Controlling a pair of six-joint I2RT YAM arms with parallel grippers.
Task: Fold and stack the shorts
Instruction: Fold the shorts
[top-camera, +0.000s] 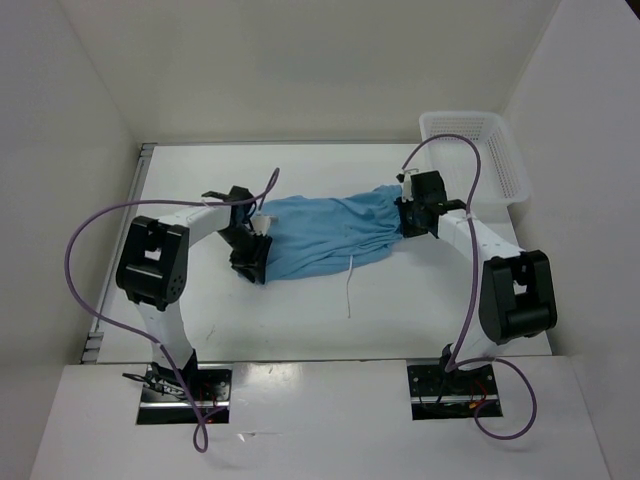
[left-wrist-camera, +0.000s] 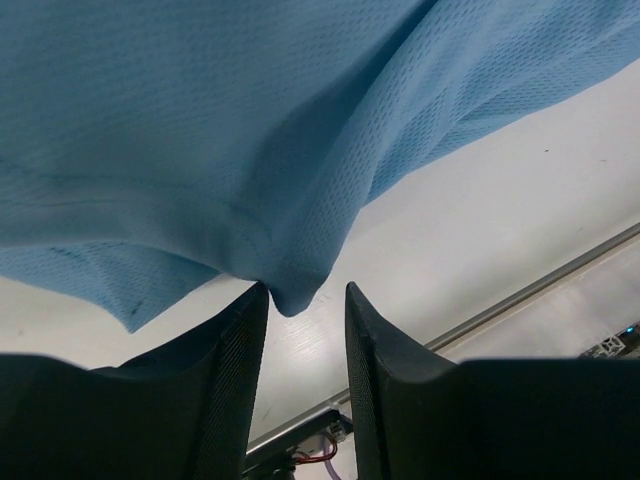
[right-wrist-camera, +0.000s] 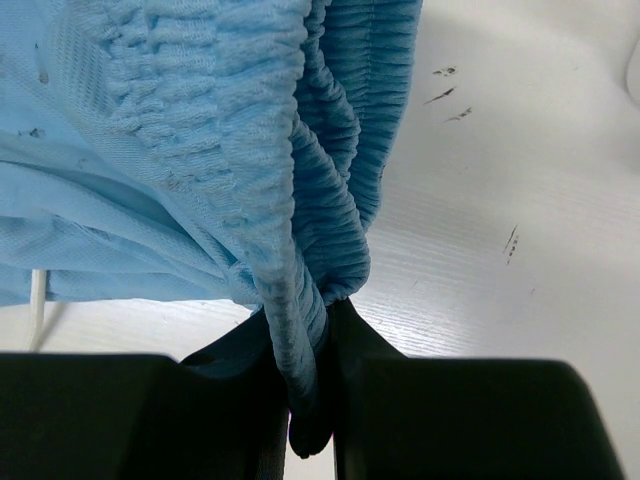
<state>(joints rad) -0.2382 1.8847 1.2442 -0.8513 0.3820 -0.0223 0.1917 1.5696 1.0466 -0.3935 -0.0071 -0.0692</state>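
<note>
Here, we see the right gripper (right-wrist-camera: 305, 318) clenched on the gathered elastic waistband (right-wrist-camera: 220, 110) of the pair of light blue soft cloth shorts (top-camera: 322, 232). The ribbed band is bunched and pinched tight between its two black fingers. The left gripper (left-wrist-camera: 305, 298) stands with its fingers parted: white desk shows through the gap, and a low fold of the fine-textured blue cloth dips to the fingertips, touching one of them but not squeezed between them.

From above, the shorts stretch across the middle of the white desk (top-camera: 300, 325) from one gripper to the other, nearer the far edge than the near one, with the waistband end toward the right edge. A long thin white drawstring (top-camera: 350, 288) trails from the cloth toward the near edge. A white plastic mesh basket (top-camera: 480, 150) sits in the far right corner, just beyond the right arm.
</note>
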